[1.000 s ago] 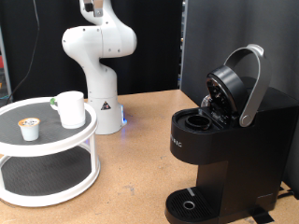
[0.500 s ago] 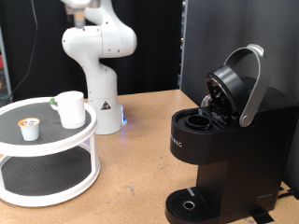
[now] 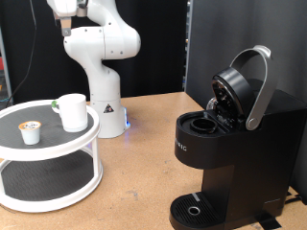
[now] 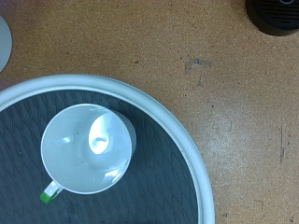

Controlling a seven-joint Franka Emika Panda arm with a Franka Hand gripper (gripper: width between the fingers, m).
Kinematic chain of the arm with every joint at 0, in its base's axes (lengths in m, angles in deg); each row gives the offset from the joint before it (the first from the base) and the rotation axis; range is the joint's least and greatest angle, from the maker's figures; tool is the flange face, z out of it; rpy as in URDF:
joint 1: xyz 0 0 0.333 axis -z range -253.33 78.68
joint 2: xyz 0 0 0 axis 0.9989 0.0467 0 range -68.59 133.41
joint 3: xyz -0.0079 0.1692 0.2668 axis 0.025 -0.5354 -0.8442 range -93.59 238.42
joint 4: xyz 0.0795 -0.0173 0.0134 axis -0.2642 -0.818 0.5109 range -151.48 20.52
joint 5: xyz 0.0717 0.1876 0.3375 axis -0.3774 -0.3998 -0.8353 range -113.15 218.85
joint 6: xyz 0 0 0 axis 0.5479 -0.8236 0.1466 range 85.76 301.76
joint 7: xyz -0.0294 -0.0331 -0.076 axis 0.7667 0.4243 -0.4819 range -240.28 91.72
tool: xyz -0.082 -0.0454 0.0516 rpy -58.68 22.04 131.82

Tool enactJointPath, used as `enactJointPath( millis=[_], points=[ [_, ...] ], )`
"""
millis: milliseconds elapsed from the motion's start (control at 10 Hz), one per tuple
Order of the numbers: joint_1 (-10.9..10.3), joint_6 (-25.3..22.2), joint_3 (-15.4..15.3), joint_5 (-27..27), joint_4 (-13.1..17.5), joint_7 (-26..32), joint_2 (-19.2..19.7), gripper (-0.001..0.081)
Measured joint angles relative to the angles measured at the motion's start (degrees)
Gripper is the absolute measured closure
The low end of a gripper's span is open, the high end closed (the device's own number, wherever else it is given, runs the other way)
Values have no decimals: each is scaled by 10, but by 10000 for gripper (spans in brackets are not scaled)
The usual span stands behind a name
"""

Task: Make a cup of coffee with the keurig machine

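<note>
- Plainly the work stands at its opening step, by my reading: the cup (image 3: 71,111) sits untouched on the top tier of the round white stand (image 3: 48,144) at the left of the exterior view, beside a small white pod (image 3: 32,132) with a brown-marked top.
- Seen from the wrist view, the cup (image 4: 87,149) lies directly below the hand, mouth up and empty, on the stand's dark mat inside the pale rim (image 4: 177,126); its handle pokes out at the lower left of that frame, with a small green marking on it.
- At the right of the exterior view the keurig machine (image 3: 230,153) stands on the bench (image 3: 144,172) with its lid raised and the pod chamber open; the drip tray at its base carries nothing.
- Judging from this, taking the cup would call for a straight descent and a grasp on the rim or handle.
- Only a bit of the arm's end (image 3: 63,11) shows at the upper left edge of the exterior view; the jaws point down there but are absent from the wrist view, so I cannot tell whether they are spread or closed.
</note>
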Motion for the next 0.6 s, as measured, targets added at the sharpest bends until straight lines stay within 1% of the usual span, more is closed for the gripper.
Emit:
enactJointPath(
  millis=[200,300,600],
  points=[
    [3,6,22,4,0,15,1,-2],
    [6,17,36,13,-1,22,5,-2],
    [13,73,73,42,-5,34,31,-2]
  ],
)
